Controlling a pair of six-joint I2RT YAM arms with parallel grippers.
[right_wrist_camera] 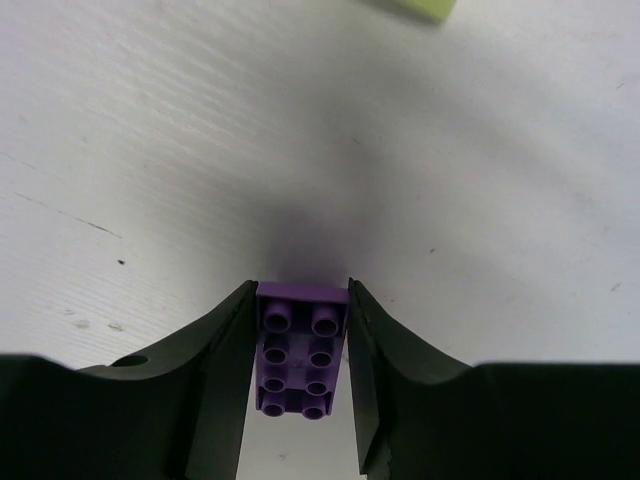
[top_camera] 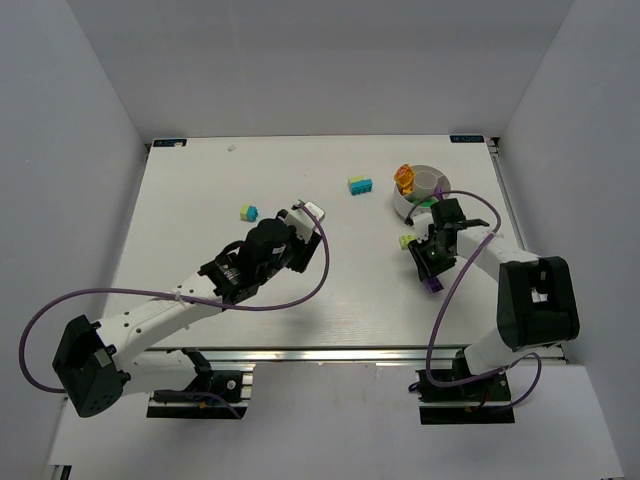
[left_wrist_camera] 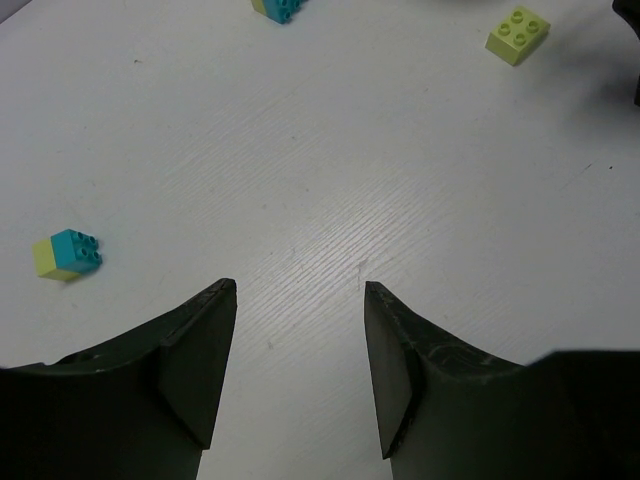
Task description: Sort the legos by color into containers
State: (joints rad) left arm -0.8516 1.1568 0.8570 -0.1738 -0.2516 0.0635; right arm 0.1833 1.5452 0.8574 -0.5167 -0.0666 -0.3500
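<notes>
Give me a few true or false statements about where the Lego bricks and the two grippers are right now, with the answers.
1. The right gripper has a purple brick between its fingers. True.
2. The left gripper holds a cyan brick. False: it is open and empty; the cyan-and-yellow brick lies on the table, apart from it.
3. An orange brick sits in the white bowl. True.
4. The purple brick lies in the bowl. False: it is at the right gripper, on the near side of the bowl.

Cyan brick [left_wrist_camera: 281, 8], pale green brick [right_wrist_camera: 424, 7]: cut off at top.
</notes>
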